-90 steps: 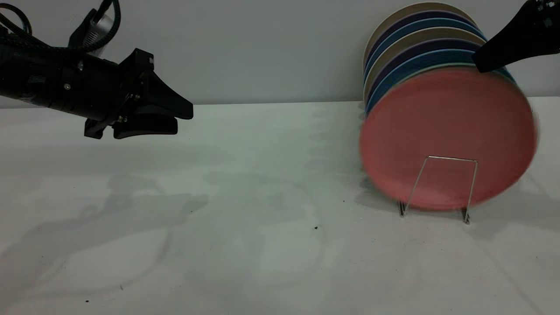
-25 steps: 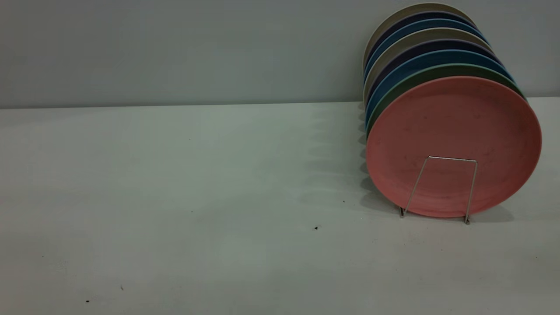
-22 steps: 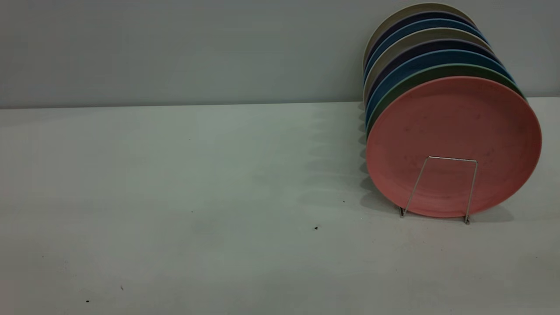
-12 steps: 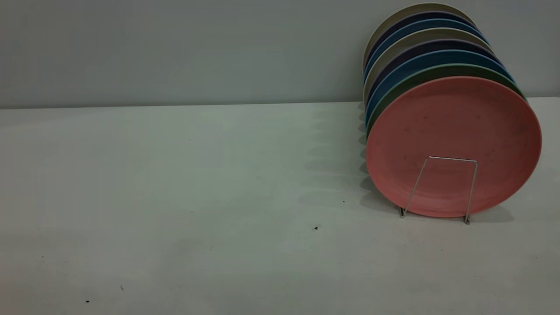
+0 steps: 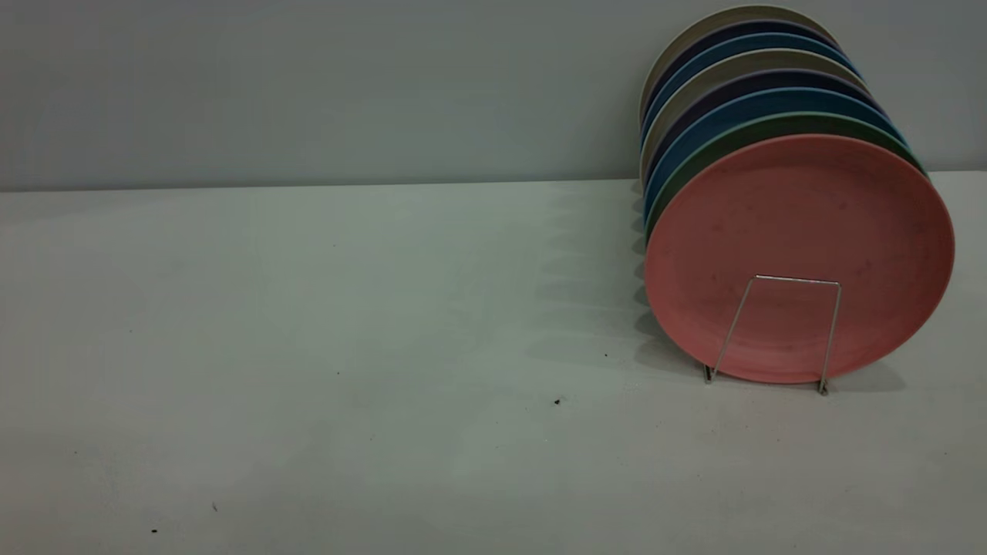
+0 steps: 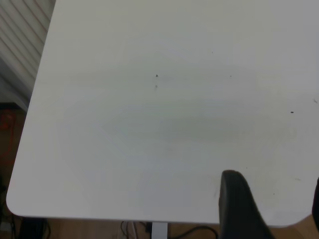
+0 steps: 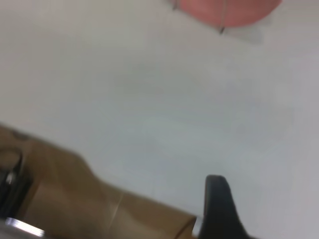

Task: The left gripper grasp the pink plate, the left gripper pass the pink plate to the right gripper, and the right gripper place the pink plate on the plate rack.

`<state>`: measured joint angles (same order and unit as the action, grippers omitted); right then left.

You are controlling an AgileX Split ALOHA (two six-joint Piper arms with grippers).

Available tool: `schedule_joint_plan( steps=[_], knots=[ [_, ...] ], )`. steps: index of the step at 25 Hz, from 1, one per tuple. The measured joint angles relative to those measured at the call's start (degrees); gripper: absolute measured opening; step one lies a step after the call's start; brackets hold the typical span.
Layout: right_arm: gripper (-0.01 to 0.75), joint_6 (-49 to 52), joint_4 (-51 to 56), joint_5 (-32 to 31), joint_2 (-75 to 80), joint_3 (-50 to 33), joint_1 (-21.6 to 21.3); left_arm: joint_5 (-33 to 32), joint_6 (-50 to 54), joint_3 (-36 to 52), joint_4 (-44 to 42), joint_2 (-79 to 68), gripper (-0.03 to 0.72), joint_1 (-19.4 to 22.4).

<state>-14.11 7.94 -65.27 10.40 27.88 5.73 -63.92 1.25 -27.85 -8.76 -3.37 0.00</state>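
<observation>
The pink plate (image 5: pixel 802 223) stands upright in the front slot of the plate rack (image 5: pixel 798 280), leaning back on a green plate (image 5: pixel 740 132). Its lower edge also shows in the right wrist view (image 7: pixel 224 10), far from the fingers. Neither gripper shows in the exterior view. The left gripper (image 6: pixel 276 199) is open and empty over bare table near the table's edge. The right gripper (image 7: pixel 271 199) shows one black finger (image 7: pixel 219 209) with a wide free gap beside it; it is empty and hangs near the table's edge.
Several more plates, blue, dark purple and beige (image 5: pixel 740 58), fill the rack behind the pink one at the right back. The white table (image 5: pixel 385 347) stretches left of the rack. The table's edge and corner (image 6: pixel 20 209) and the wooden floor (image 7: pixel 60 194) show below the grippers.
Since 3.6 s ago both arms have left the exterior view; the right gripper has come off the plate's top edge. The pink plate has settled and has stood still for the last second.
</observation>
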Motion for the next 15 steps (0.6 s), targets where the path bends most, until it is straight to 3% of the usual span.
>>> schedule_joint_plan(
  steps=[15],
  knots=[
    [0.500,3.9,-2.7,0.1,-6.1,-0.4,2.9,-0.3,0.1,0.0,4.3,0.1,0.404,0.0]
  ],
)
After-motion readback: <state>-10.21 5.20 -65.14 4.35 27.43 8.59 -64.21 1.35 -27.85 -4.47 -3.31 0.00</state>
